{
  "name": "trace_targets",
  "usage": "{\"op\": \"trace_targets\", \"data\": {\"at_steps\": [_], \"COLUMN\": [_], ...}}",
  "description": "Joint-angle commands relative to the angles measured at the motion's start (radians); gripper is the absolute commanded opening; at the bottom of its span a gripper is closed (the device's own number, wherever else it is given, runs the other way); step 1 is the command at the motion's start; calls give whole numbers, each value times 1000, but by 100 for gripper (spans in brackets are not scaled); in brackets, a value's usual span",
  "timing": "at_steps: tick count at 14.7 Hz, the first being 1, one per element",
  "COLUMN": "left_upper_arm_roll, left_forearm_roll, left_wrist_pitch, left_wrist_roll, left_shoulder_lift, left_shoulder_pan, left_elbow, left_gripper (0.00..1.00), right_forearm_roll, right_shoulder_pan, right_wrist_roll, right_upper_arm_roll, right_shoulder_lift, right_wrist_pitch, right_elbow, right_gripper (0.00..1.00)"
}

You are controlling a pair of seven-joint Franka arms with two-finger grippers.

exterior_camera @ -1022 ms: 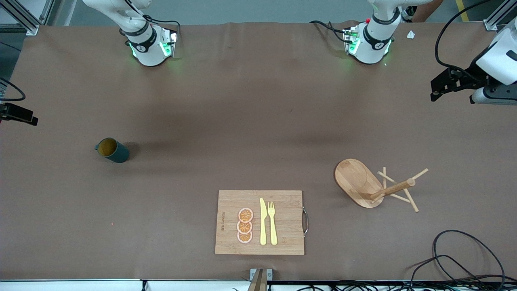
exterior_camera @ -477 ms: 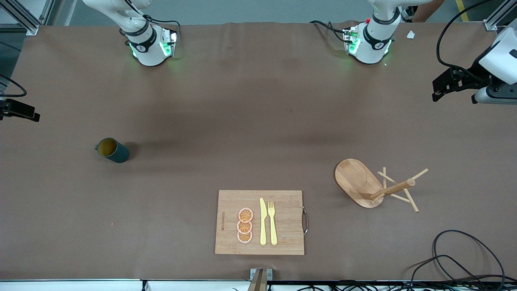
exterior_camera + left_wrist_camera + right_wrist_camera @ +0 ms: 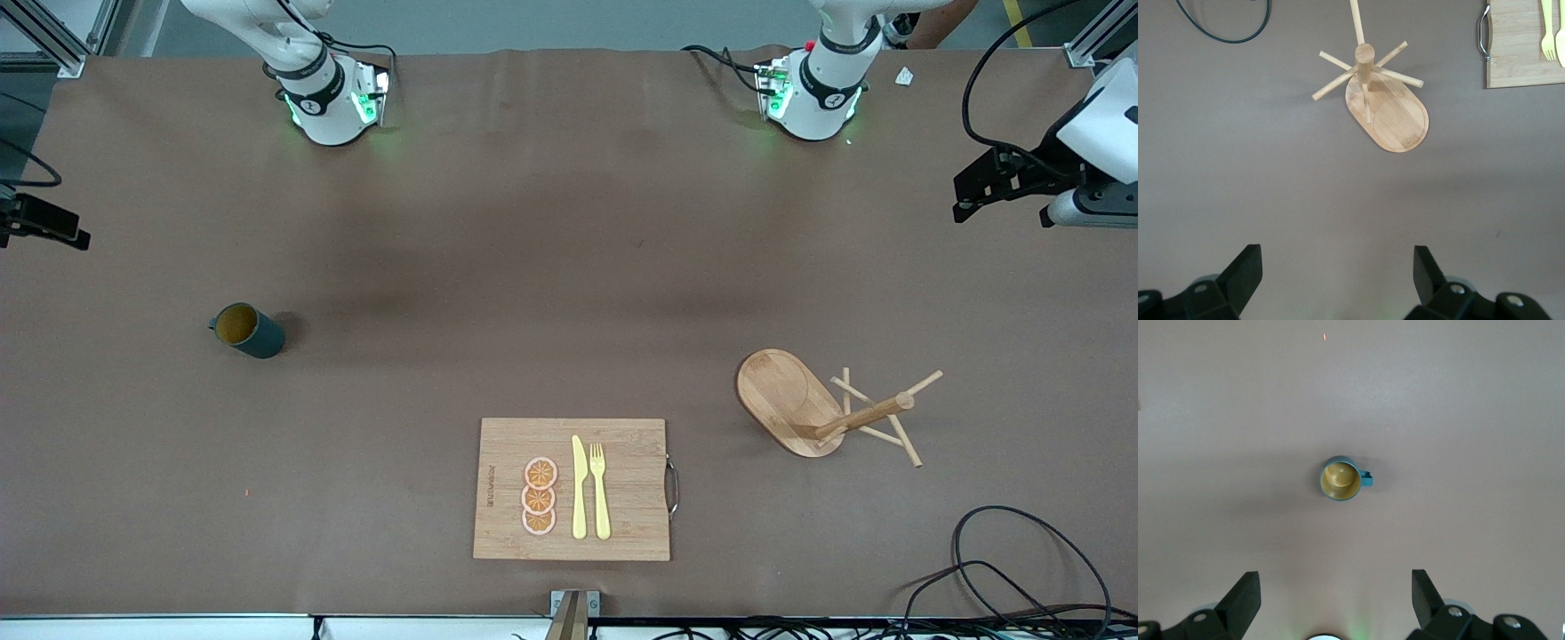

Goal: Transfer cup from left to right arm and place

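Dark lettering on cutting board [image 3: 571, 489], along edge toward right arm's end; too small to read. Cup [image 3: 248, 331] upright on table [image 3: 498, 267], toward right arm's end, well apart from peg rack [image 3: 827, 407]. Left gripper [image 3: 1337, 277] raised over bare table at left arm's end, fingers [image 3: 1245, 273] spread wide, empty. Right gripper [image 3: 1336, 597] high above cup, pointing down, fingers [image 3: 1243, 597] spread wide, empty.

Dark teal cup [image 3: 248, 331] with a mustard inside; brown counter [image 3: 533, 267]; pale wooden board [image 3: 571, 489] carrying yellow cutlery [image 3: 589, 488], orange slices [image 3: 539, 496].
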Motion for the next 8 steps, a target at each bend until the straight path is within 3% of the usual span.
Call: {"op": "trace_targets", "data": {"at_steps": [1,8], "left_upper_arm_roll": [-3,-3], "left_forearm_roll": [17,17], "left_wrist_pitch": [-16,-16], "left_wrist_roll": [15,14], "left_shoulder_lift": [4,4], "left_shoulder_pan": [4,4], "left_elbow": [18,18], "left_gripper": [100,100], "right_forearm_roll": [-15,-33], "right_shoulder_pan": [5,5], "right_wrist_roll": [10,2], "right_upper_arm_roll": [4,4], "right_shoulder_lift": [-125,-145], "right_wrist_pitch": [64,54], "right_elbow": [-154,-146], "right_gripper": [100,100]}}
